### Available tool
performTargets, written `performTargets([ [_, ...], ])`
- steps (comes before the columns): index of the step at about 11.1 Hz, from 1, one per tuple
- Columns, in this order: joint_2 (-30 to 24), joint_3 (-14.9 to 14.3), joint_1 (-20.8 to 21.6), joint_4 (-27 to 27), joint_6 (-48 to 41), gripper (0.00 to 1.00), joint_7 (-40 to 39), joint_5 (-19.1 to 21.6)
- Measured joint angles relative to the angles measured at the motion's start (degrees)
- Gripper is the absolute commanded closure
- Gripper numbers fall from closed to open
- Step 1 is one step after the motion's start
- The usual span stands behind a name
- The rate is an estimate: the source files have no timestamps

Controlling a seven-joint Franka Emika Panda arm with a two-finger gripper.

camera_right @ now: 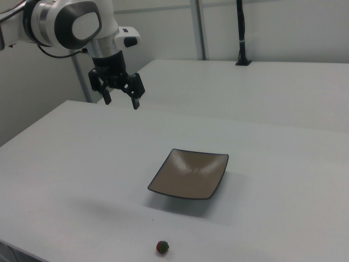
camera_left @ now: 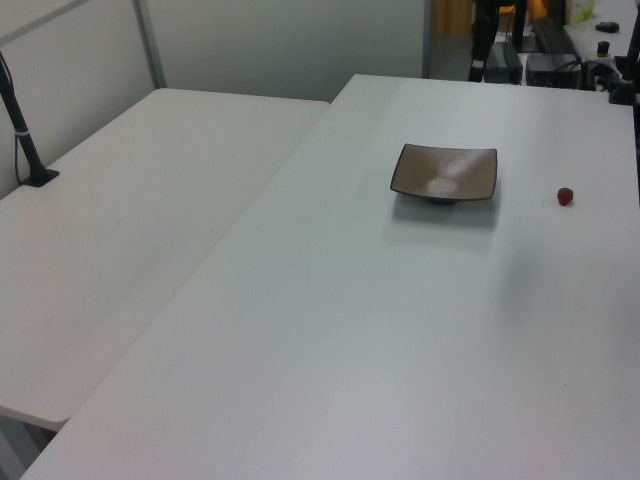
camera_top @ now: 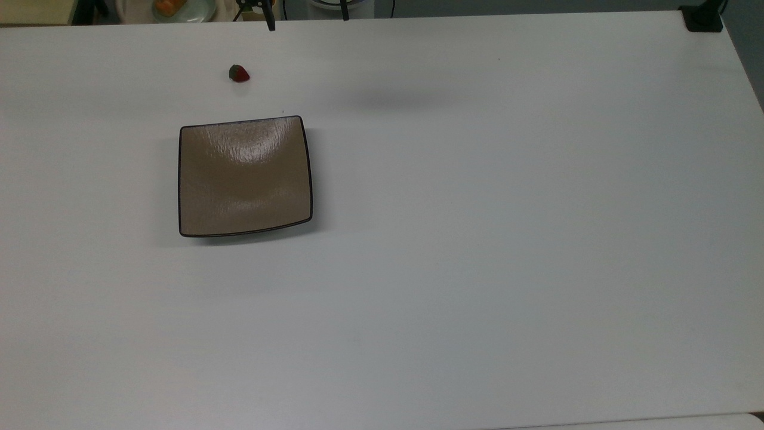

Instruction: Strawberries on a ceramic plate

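One strawberry (camera_top: 239, 73) lies on the white table (camera_top: 477, 239), apart from the ceramic plate (camera_top: 245, 176), at its 12 o'clock in the top view. Right view: gripper (camera_right: 121, 97), fingers spread and empty, hangs above the table at the plate's 10 o'clock.

Arm (camera_right: 65, 22) in right view: glossy white rounded housings, bulbous joint shells. Grey oval cap on side of big joint, darker grey band between segments. Small white block near wrist with dark spot, maybe button or port, hard to tell. Thin dark cable trailing under arm's upper link. Wrist narrows into black cylindrical flange. Gripper (camera_right: 121, 101) all black, boxy body, two slim black fingers (camera_right: 135, 101) spread apart, paler tips at finger ends.
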Motion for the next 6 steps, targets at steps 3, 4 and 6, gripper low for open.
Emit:
performTargets([
  [3, 0.35, -0.01, 0.20, -0.05, 0.01, 0.00, 0.01, 0.01],
  [4, 0.55, -0.01, 0.27, -0.05, 0.01, 0.00, 0.01, 0.01],
  [6, 0.76, -0.01, 0.33, -0.05, 0.01, 0.00, 0.01, 0.01],
])
